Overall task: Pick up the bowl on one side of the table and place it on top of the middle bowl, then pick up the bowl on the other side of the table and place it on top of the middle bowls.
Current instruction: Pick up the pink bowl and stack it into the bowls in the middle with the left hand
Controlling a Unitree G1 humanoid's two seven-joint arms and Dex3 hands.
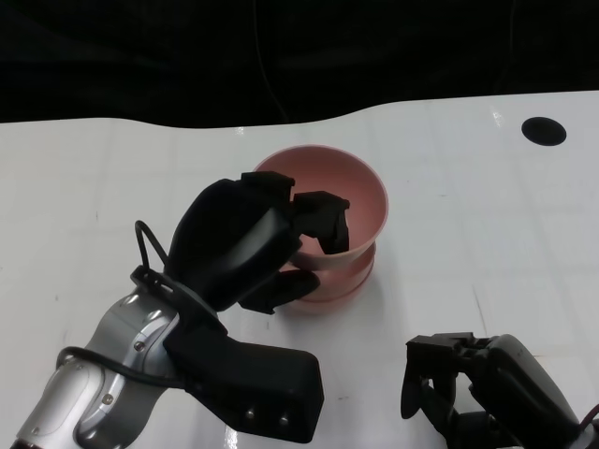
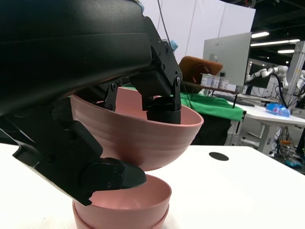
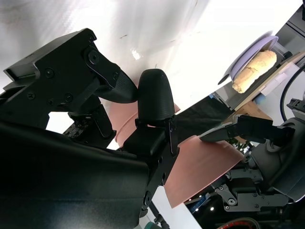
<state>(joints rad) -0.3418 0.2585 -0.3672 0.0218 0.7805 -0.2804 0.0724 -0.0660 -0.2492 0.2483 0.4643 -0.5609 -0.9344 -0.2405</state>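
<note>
Left forearm (image 1: 112, 374): a rounded silver casing with a dark seam, joined to a matte black wrist block bearing small round screw heads, with a thin black cable (image 1: 145, 257) looping from the forearm up to the back of the left hand (image 1: 248, 243). Both the left hand and the right hand (image 1: 468, 383) are matte black, built of smooth rounded shells and blocky, angular finger segments. Small screws and pins dot the finger links, and the fingertips are smooth and rounded.
</note>
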